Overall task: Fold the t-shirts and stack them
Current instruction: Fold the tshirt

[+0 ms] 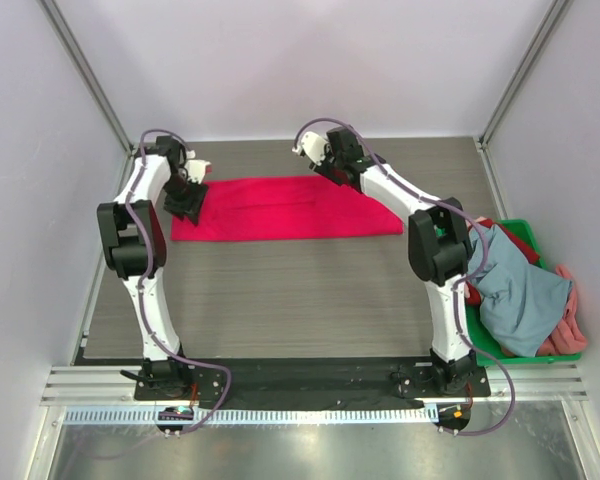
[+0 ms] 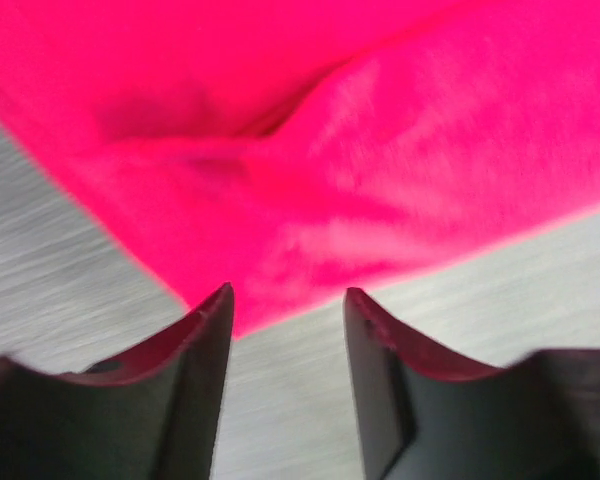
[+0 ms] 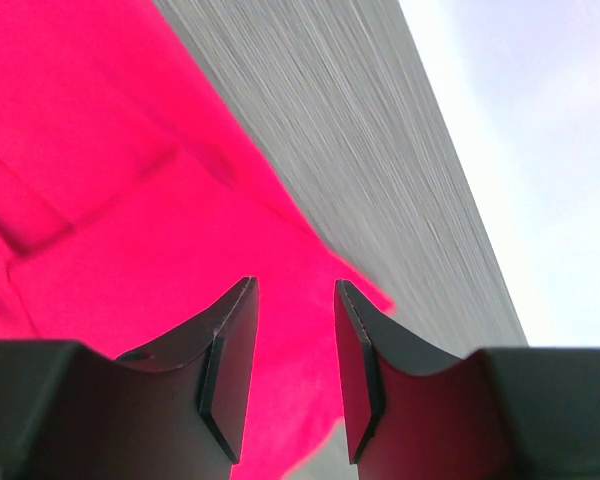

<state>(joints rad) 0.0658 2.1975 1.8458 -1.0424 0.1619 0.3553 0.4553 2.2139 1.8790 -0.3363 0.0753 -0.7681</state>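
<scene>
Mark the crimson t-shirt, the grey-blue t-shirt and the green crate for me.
crimson t-shirt (image 1: 280, 208): top external view, middle of the cloth.
grey-blue t-shirt (image 1: 515, 290): top external view, centre of its heap.
green crate (image 1: 520, 228): top external view, far rim corner.

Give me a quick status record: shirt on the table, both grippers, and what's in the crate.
laid-out shirt: crimson t-shirt, a long flat band on the table, far side
left gripper: open, at the shirt's left end, empty
right gripper: open, over its far right edge, empty
green crate: at the right edge; grey-blue shirt, salmon-pink shirt, dark red shirt heaped unfolded
</scene>
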